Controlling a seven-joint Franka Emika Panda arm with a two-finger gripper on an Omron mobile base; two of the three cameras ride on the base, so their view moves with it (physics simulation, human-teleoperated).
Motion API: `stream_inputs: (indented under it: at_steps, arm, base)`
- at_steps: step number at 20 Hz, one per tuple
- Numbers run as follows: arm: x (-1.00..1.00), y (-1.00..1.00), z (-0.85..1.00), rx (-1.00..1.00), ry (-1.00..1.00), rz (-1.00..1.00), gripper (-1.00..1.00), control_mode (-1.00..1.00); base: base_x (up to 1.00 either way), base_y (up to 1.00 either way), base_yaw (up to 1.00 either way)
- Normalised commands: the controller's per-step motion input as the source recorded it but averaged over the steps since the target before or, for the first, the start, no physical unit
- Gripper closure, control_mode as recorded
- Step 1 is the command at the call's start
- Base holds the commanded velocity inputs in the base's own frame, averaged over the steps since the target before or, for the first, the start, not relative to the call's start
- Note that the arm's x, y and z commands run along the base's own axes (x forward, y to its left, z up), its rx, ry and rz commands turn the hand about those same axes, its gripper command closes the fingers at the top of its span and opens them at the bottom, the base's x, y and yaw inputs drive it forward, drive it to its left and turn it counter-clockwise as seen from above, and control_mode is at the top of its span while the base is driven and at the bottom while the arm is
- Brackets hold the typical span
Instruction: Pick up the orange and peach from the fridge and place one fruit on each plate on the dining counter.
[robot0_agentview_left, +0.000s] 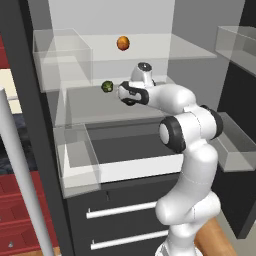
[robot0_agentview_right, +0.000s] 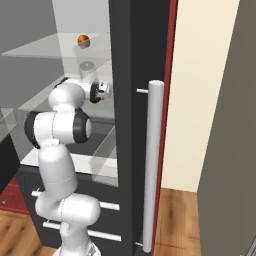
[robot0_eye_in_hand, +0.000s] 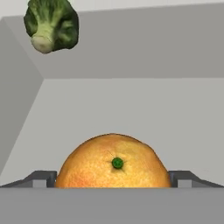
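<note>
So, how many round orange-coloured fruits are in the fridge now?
2. One round fruit sits on the upper glass shelf; the orange is lower down, between the fingertips of the pincer. Others may be hidden.

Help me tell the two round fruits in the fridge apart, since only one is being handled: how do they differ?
The orange sits between the gripper's fingertips on the middle shelf; the peach rests alone on the shelf above. The orange is a lighter yellow-orange with a green stem dot; the peach looks darker, reddish-orange. A broccoli lies near the orange; nothing lies beside the peach. Both are round and inside the fridge.
</note>
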Motion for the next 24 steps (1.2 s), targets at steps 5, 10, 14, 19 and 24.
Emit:
stream_inputs:
  at_steps: [5,10,14,19,24]
  arm:
    - [0.00,0.07,-0.81,-0.10,0.08,-0.04,1.00,-1.00]
    - [0.01,0.06,-1.00,-0.16,0.13,-0.03,1.00,-1.00]
    - [-0.40,-0.05,-0.94,-0.04,-0.10,0.00,1.00,-1.00]
    - [-1.00,-0.10,-0.27,0.07,-0.60,0.00,1.00,-1.00]
    - [-1.00,0.00,0.33,0.19,-0.55,0.00,1.00,-1.00]
  base:
    - [0.00,0.00,0.00]
    - [0.00,0.00,0.00]
    - [0.00,0.00,0.00]
    - [0.00,0.00,0.00]
    - [0.00,0.00,0.00]
